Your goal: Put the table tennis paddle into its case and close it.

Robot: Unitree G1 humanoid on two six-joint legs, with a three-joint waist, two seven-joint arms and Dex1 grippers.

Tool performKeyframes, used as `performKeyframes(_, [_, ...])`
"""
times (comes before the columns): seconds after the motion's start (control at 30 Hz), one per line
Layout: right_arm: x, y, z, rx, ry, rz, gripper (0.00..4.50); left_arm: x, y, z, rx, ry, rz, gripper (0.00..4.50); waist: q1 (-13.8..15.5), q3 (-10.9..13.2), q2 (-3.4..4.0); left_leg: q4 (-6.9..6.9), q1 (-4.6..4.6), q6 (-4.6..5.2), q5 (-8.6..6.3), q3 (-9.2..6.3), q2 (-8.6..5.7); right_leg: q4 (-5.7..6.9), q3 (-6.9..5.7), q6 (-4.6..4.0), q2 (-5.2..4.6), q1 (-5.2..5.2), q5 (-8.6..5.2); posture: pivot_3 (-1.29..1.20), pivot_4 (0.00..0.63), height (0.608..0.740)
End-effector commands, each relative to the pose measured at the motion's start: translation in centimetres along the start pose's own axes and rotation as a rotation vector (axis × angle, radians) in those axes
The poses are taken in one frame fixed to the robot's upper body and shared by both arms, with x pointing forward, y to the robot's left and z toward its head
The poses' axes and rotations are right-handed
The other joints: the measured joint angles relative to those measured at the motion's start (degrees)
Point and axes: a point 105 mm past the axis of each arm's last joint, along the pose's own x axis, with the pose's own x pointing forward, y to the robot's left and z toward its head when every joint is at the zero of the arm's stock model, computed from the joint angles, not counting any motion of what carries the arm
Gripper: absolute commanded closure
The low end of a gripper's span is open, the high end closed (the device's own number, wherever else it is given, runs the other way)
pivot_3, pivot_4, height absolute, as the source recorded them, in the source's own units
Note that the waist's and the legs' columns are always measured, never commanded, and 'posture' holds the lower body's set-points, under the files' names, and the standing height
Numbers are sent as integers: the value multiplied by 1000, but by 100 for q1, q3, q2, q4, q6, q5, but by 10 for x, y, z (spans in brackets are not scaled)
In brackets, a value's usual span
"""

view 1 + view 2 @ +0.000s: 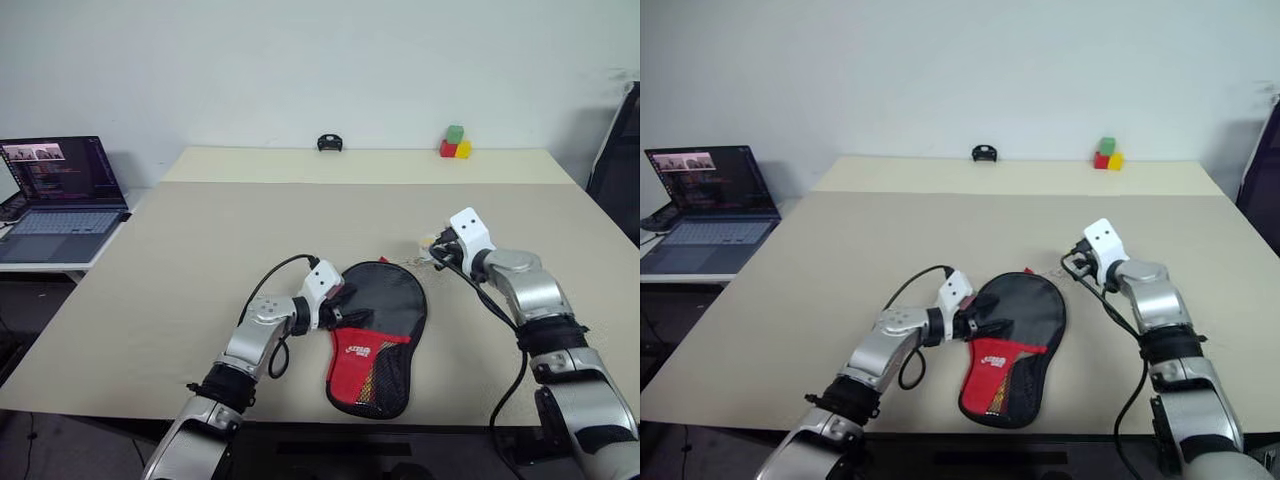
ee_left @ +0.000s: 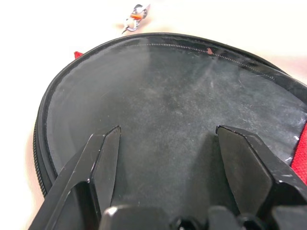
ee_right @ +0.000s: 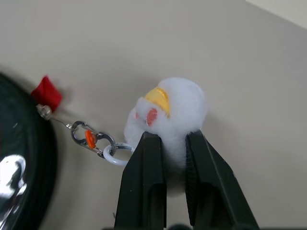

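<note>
The case point(image 1: 382, 322) lies flat near the front edge of the table point(image 1: 180, 260), its round black end pointing far and its red logo panel and mesh pocket toward the near edge. The left gripper point(image 2: 165, 143) rests at the case's left edge, its fingers spread wide over the black fabric, as the left wrist view shows. The right gripper point(image 3: 175, 143) is right of the case's far end; its wrist view reveals what the head views barely resolve: the fingers pinch the fluffy white-yellow charm point(image 3: 170, 115), linked by a small clip and ring to a red zipper tab point(image 3: 46, 93). The paddle cannot be made out.
</note>
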Motion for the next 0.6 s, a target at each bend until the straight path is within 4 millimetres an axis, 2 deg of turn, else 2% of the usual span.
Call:
performKeyframes(0.03, [-16, -5, 11, 16, -31, -13, 4362, 2, -6, -33, -17, 130, -19, 1046, 3, 0, 0, 1, 2, 0, 0, 1, 0, 0, 1, 0, 0, 1, 0, 0, 150, 740])
performKeyframes(0.2, [-35, 3, -5, 35, 23, 24, 4362, 5, -11, -36, 13, 146, -59, 1046, 62, -1, -1, 0, 2, 1, 0, -4, -2, -5, -4, 1, 0, 4, 0, 0, 150, 740])
performKeyframes(0.33, [-61, 5, -25, 13, 109, 76, 4362, 8, -17, -39, 6, 152, -85, 1046, 130, -1, 0, -3, -3, 2, 0, -11, -2, -28, -13, 1, 0, 11, 0, 0, 150, 740])
performKeyframes(0.5, [-76, 0, -31, 1, 161, 112, 4363, 8, -21, -42, 6, 161, -105, 1046, 123, -2, 0, -7, 12, 5, -2, -14, -2, -43, -17, 2, 1, 32, -1, 0, 150, 740])
performKeyframes(0.6, [-90, 5, -36, 4, 207, 183, 4363, 9, -22, -42, 8, 161, -108, 1046, 146, -2, 0, -9, 10, 6, -2, -23, -1, -48, -26, 2, 2, 37, -2, 0, 150, 740])
